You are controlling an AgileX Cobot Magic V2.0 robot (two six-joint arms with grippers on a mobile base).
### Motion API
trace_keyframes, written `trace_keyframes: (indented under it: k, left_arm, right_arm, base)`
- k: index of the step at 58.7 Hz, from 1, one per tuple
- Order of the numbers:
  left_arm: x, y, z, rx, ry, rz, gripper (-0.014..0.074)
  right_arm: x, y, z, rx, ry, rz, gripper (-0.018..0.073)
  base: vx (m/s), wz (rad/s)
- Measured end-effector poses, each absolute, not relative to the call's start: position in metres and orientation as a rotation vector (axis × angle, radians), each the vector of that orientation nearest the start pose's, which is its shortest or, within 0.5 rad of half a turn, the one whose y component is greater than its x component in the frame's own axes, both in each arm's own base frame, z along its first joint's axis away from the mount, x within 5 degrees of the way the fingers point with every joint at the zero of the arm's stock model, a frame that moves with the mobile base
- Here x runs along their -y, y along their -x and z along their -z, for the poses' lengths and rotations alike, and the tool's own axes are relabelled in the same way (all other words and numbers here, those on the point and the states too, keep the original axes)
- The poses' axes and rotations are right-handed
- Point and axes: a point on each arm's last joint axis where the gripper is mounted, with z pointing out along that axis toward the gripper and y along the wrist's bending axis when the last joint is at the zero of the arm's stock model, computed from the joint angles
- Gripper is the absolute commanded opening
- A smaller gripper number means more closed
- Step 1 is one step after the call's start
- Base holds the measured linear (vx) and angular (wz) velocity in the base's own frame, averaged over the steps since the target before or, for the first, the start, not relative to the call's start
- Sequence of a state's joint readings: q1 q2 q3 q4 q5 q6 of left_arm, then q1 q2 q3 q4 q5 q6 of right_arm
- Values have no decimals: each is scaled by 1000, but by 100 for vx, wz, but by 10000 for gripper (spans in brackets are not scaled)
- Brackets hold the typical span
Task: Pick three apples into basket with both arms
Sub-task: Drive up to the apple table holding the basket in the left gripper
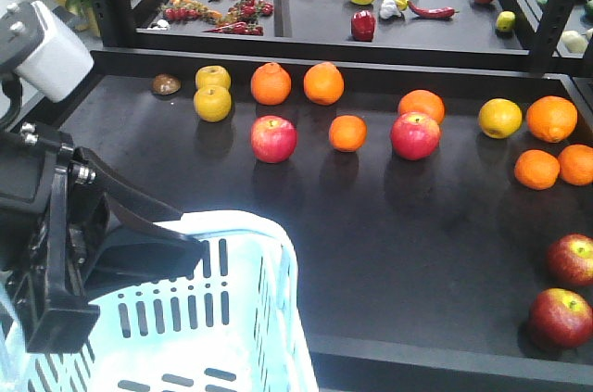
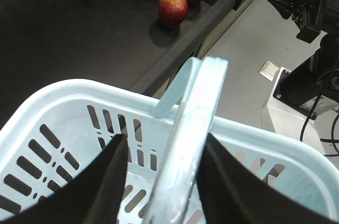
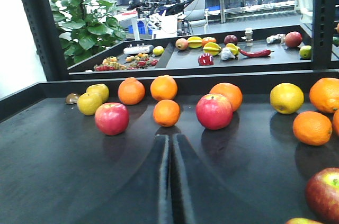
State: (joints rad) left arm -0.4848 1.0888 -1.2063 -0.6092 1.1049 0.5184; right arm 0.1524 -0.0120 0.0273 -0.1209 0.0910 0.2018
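The left gripper (image 2: 164,138) straddles the upright handle (image 2: 186,128) of the basket (image 1: 250,225), which sits at 7 o'clock just off the near edge of the table (image 1: 417,253). One finger (image 2: 228,181) touches the handle and a gap shows at the other, so whether it truly grips cannot be told. The right gripper (image 3: 170,139), jaws pressed together and holding nothing, sits low over the table, while three dark apples (image 2: 173,7) lie clustered at 4 o'clock near the table's front edge, well apart from the basket.

Left pincer (image 2: 164,144) straddling basket (image 2: 63,89) handle, three apples (image 2: 173,6) beyond
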Motion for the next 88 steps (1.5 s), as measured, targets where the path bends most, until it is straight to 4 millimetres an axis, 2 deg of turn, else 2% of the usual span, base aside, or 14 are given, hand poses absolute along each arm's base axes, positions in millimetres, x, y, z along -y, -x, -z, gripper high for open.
trace_keyframes:
  k: [88]
  left_arm:
    - [133, -153, -407, -2127, -1049, 768, -6]
  right_arm:
    - [-8, -56, -196, -1591, 48, -174, -8]
  base:
    - [8, -6]
